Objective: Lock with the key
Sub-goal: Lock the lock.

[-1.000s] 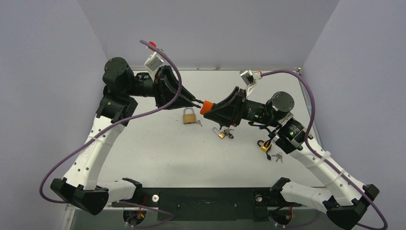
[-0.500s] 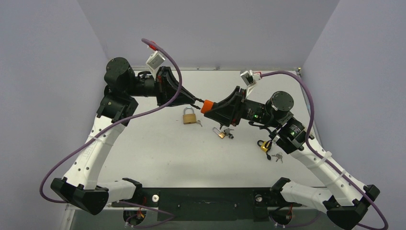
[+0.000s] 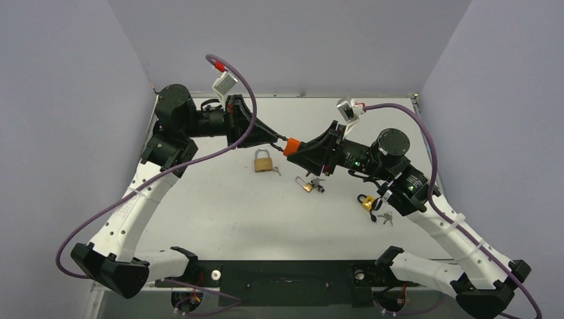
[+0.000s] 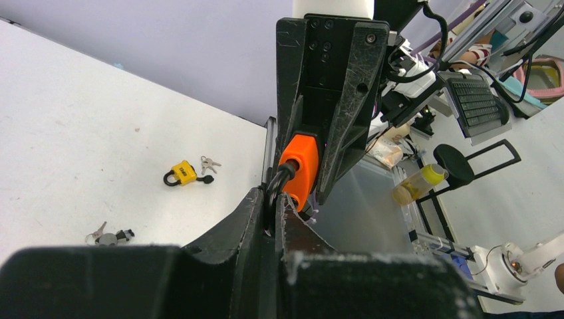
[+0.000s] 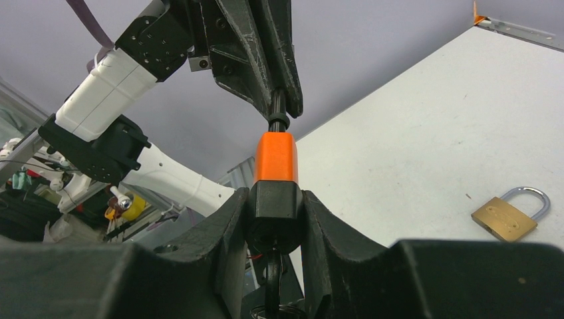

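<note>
Right wrist view has the right gripper clamped round the orange padlock mid-air over the far middle of the table, left gripper pinched tight on its black shackle, so I'd push straight in, no twisting.

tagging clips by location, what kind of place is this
Most likely a robotics lab test cell: a white table boxed in by plain lilac walls, a brass padlock and yellow padlock laid out with keys, and a computer keyboard beyond the table's edge.
</note>
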